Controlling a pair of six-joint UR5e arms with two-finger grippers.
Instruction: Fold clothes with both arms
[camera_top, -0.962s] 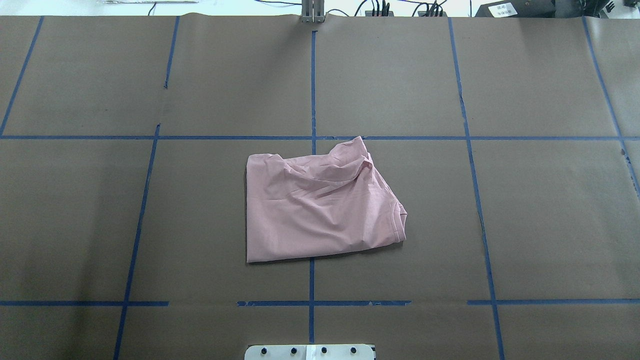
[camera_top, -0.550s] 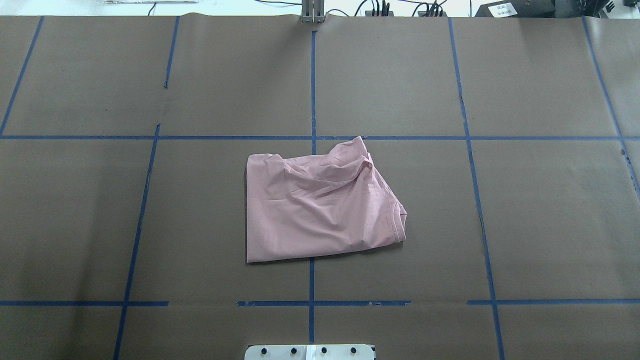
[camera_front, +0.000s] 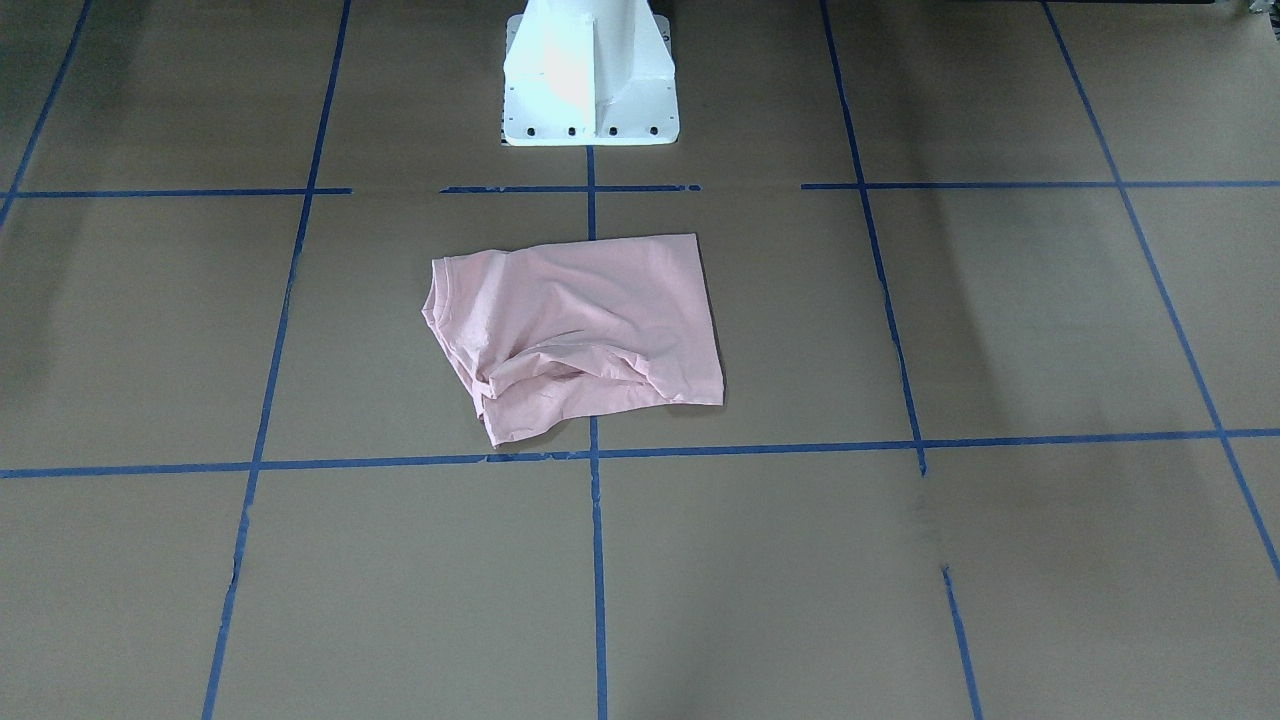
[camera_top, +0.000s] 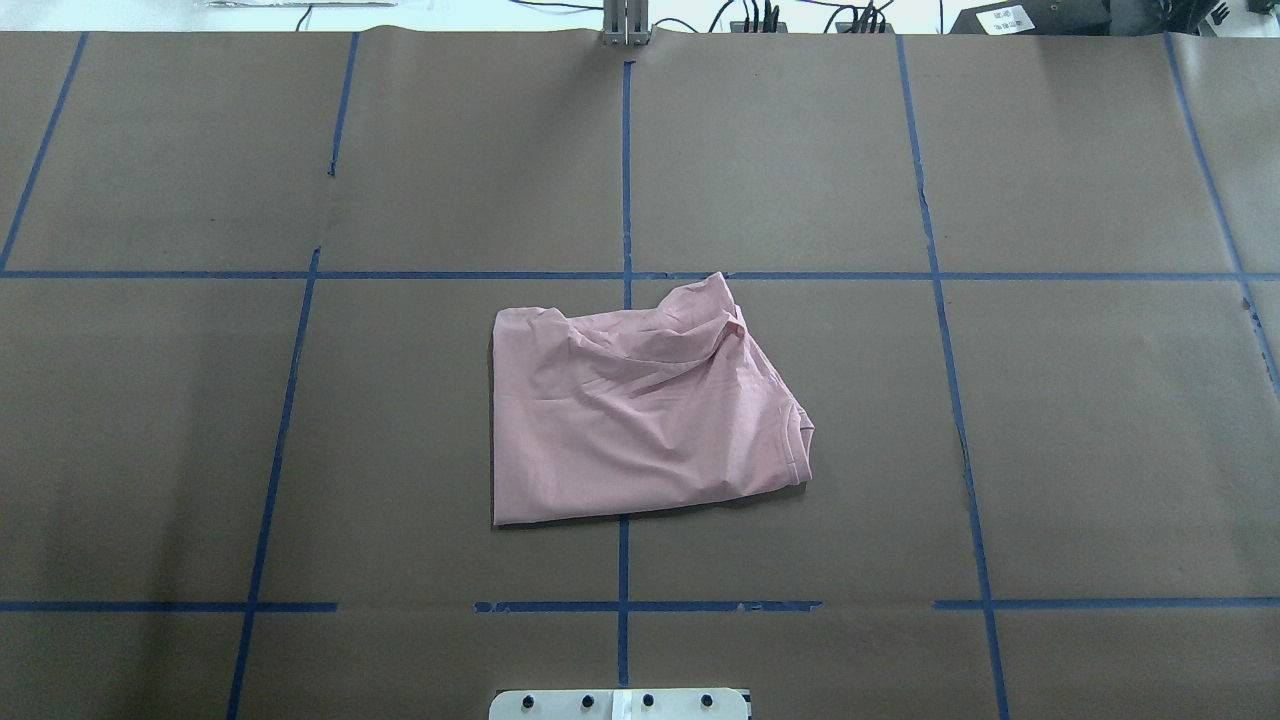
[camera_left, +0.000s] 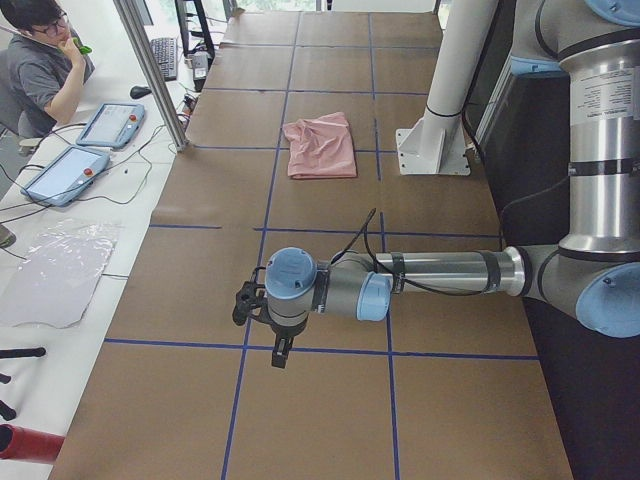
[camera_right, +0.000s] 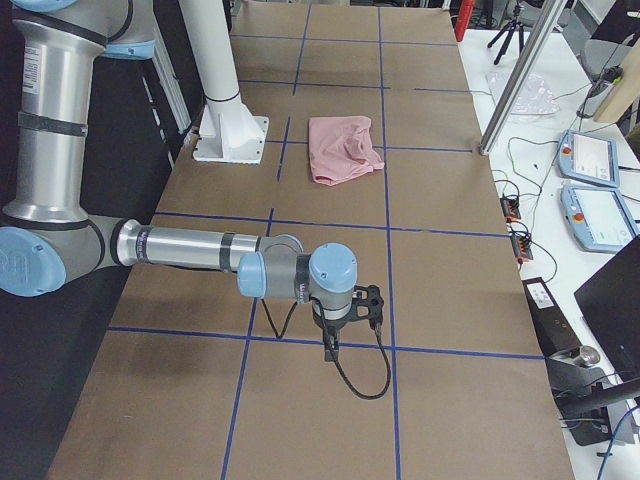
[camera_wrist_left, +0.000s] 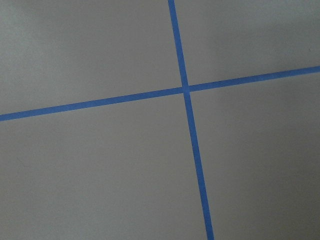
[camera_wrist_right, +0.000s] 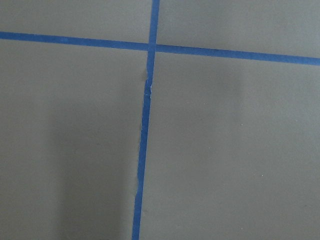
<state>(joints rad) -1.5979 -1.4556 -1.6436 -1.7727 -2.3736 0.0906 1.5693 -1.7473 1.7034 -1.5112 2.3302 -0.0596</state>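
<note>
The pink T-shirt (camera_top: 640, 410) lies in the middle of the overhead view. It is folded into a bumpy bundle with creases on top. It rests on the brown paper table (camera_top: 1100, 450), right over the middle blue tape line (camera_top: 623, 570). In the front-facing view the T-shirt (camera_front: 580, 330) sits just below the white robot base (camera_front: 590, 80), a little apart from it. Nothing is touching it.

Both arms are far away from the T-shirt, at the two ends of the table. In the left side view the left arm (camera_left: 440, 272) stretches out flat across the lower half of the picture. The left gripper (camera_left: 280, 350) hangs down over a blue line. I cannot tell if its pincer is apart or together.

In the right side view the right arm (camera_right: 190, 247) reaches out the same way. The right gripper (camera_right: 331, 345) points down at the table, and I cannot tell about its pincer either.

Each wrist camera sees only brown paper with two blue lines crossing.

A person (camera_left: 40, 60) sits in the upper left of the left side view.
</note>
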